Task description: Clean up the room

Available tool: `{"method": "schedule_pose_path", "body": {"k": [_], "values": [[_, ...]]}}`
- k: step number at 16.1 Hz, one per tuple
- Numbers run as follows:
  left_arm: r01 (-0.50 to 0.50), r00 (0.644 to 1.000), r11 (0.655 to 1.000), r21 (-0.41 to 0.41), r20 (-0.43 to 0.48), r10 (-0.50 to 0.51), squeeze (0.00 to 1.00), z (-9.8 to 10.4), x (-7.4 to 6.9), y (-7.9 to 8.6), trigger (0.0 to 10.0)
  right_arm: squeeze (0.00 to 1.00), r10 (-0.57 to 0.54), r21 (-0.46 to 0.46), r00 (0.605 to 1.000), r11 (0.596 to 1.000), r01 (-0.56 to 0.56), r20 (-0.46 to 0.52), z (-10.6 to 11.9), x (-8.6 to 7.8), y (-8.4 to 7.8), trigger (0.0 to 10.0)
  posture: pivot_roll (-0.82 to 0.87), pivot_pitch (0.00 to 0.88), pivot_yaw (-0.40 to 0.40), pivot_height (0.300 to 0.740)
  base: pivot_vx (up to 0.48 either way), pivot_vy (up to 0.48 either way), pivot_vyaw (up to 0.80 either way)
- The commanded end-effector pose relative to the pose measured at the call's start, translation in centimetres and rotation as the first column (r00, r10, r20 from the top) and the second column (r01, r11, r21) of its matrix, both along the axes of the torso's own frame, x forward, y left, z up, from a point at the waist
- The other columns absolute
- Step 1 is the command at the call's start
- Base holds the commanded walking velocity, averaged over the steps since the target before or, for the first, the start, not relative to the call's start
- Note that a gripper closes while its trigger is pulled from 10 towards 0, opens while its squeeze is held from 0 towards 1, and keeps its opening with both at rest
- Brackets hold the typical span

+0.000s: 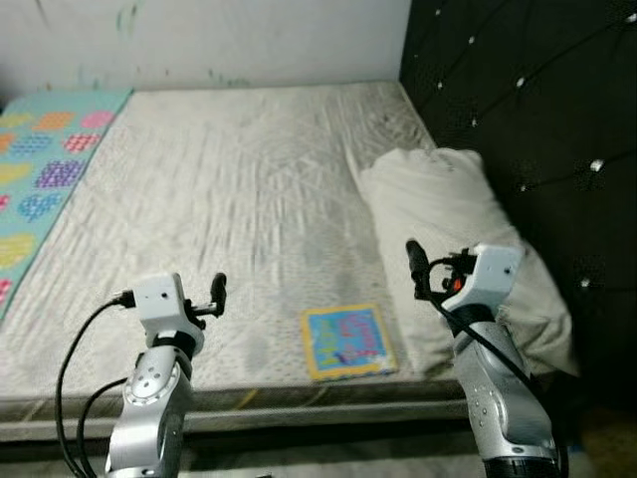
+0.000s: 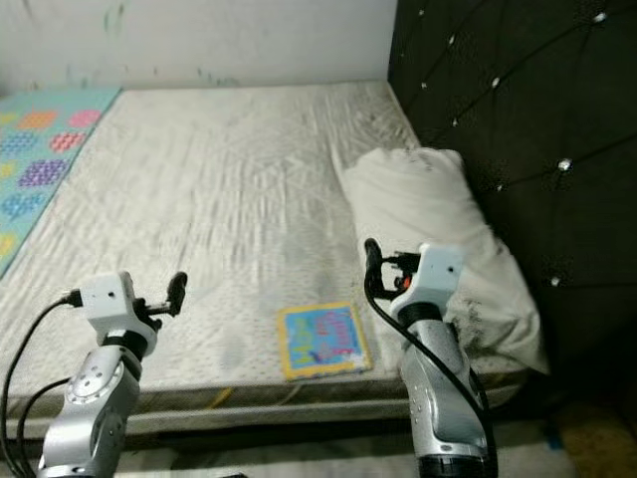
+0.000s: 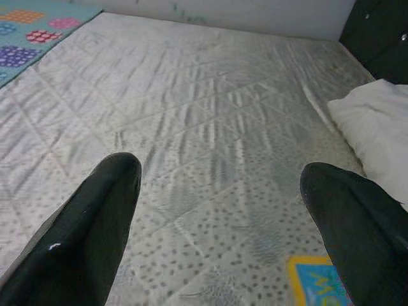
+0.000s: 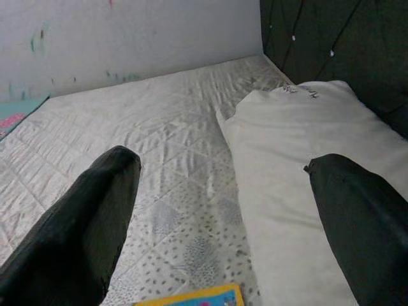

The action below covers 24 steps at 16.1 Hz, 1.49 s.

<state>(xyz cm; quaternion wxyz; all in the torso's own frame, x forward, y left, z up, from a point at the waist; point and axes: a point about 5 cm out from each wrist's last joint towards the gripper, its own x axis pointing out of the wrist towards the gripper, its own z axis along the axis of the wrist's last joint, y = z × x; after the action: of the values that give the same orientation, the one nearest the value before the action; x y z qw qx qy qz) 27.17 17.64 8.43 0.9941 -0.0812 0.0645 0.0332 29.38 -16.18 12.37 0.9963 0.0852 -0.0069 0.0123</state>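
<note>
Left gripper [image 3: 220, 223] raised at the lower left of the head views, jaws spread wide and empty, above the near part of the mattress [image 1: 229, 189]. Right gripper [image 4: 223, 217] raised at the lower right, jaws likewise spread wide with nothing between them, above the line where mattress and pillow [image 1: 458, 239] meet.

Between the two arms, at lower centre of the head views, a thin book [image 1: 348, 342] with a yellow border and a blue cover bearing pink and purple shapes, flat on the mattress close to its near edge, a little askew. Right edge of the book just beside the pillow.

Pillow off-white and rumpled, stretched along the right side of the bed from mid-frame down toward the lower right, resting against a dark tufted headboard [image 1: 528, 100] studded with bright buttons.

Mattress bare, pale grey, quilted in a diamond pattern with small dark specks. At the upper left of the frame, a teal mat [image 1: 40, 159] with coloured heart shapes along the left side of the bed. White wall [image 1: 219, 40] across the top, marked with faint green smudges.
</note>
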Motion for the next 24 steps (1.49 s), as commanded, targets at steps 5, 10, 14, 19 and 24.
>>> {"method": "schedule_pose_path", "body": {"k": [5, 10, 14, 19, 24], "values": [[0.0, 1.0, 1.0, 0.006, 0.001, 0.0, 0.0, 0.01, -0.24, -0.25, 10.0, 0.0, 0.0, -0.013, 1.0, 1.0, 0.0, -0.011, -0.16, -0.28, -0.18, 10.0, -0.15, 0.096, 0.038, 0.74, 0.0, 0.0, 0.0], [0.007, 1.0, 1.0, 0.027, -0.002, -0.007, 0.0, 0.02, -0.3, -0.31, 10.0, 0.0, 0.016, -0.048, 1.0, 0.999, -0.016, -0.004, -0.12, -0.35, -0.06, 10.0, -0.15, 0.102, 0.035, 0.74, 0.0, -0.053, 0.41], [0.011, 1.0, 1.0, 0.024, -0.001, -0.011, 0.0, 0.0, -0.27, -0.42, 10.0, 0.0, 0.016, -0.056, 1.0, 0.998, -0.016, -0.006, -0.18, -0.36, -0.17, 10.0, -0.16, 0.104, 0.035, 0.74, 0.0, -0.423, 0.0], [0.009, 1.0, 1.0, 0.021, -0.006, -0.008, 0.0, -0.07, -0.25, -0.46, 10.0, 0.0, 0.019, -0.064, 1.0, 0.998, -0.019, -0.007, -0.24, -0.34, -0.19, 10.0, -0.16, 0.105, 0.032, 0.74, 0.0, -0.48, 0.0], [0.05, 0.998, 0.999, -0.01, 0.032, -0.05, 0.0, 0.27, -0.27, -0.78, 10.0, 0.0, 0.019, -0.055, 1.0, 0.998, -0.019, -0.008, -0.32, -0.44, -0.26, 10.0, -0.16, 0.104, 0.032, 0.74, 0.0, 0.0, 0.0]]}}
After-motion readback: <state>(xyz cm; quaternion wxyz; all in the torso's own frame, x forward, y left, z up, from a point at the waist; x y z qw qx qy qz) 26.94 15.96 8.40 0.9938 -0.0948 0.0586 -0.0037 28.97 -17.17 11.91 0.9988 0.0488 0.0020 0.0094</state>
